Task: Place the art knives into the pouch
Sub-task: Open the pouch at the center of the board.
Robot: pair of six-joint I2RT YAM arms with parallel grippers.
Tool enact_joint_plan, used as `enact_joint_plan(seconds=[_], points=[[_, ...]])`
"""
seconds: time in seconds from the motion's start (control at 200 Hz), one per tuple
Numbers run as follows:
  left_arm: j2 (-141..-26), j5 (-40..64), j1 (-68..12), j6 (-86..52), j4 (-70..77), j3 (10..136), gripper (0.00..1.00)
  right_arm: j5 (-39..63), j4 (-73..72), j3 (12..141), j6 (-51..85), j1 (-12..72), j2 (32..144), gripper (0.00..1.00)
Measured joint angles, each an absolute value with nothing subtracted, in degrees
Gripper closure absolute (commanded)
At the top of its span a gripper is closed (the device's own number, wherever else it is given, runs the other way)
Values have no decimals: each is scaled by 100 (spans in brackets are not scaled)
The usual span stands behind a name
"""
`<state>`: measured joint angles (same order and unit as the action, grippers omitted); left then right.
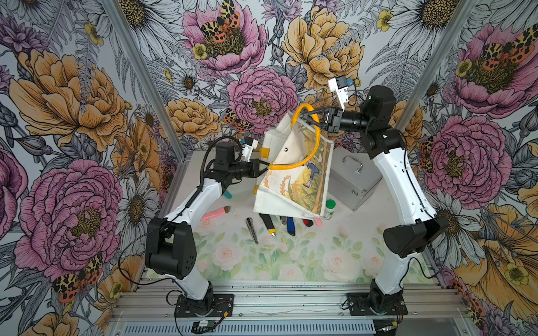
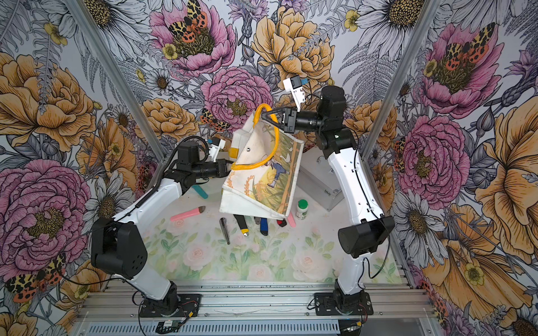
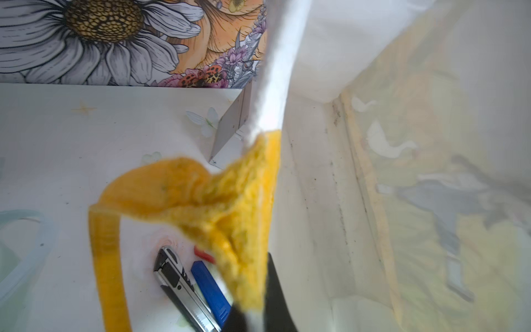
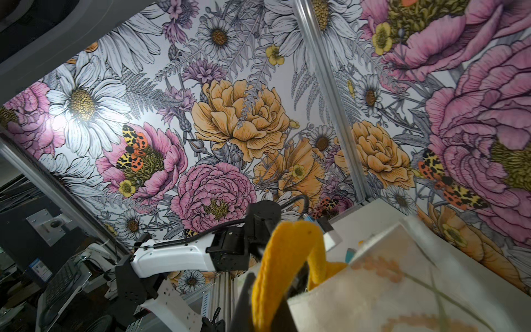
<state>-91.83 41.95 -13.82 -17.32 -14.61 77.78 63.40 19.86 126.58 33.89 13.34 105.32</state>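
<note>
Holding the pouch (image 1: 294, 174) up by both yellow handles (image 1: 291, 166): right gripper (image 1: 304, 117) up top with jaws pressed shut on one loop, left gripper (image 1: 266, 168) lower down with jaws pinching the other. Guessing the art knife (image 1: 252, 230) to be the slim grey cutter, but not sure, given the other cutters (image 1: 290, 226) poking out from under the pouch. Lying flat on the counter (image 1: 233, 256), clear of the pouch, below both jaws and nearer the left arm. Long axis running roughly far-to-near, barely slanted. No telling the blade end from here. Probably needs one handle dropped first to free up some jaws.
</note>
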Motion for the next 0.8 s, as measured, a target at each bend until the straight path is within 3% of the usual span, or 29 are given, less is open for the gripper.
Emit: enact_joint_plan(seconds=[0.395,0.615,0.721,0.801], points=[[-7684,1494,-1219,-1188,-2604,7797,100,4228,2043,10429,3286,1210,10193,100],[-7465,836,-1221,-1155,-2956,7863,100,3293,2115,10127,3122,1315,10191,62],[-7470,600,-1267,-1153,-3037,7891,100,2753,2209,10036,2980,1306,10165,53],[-7516,451,-1321,-1149,-3103,7955,100,2351,2287,9870,2882,1306,10064,51]])
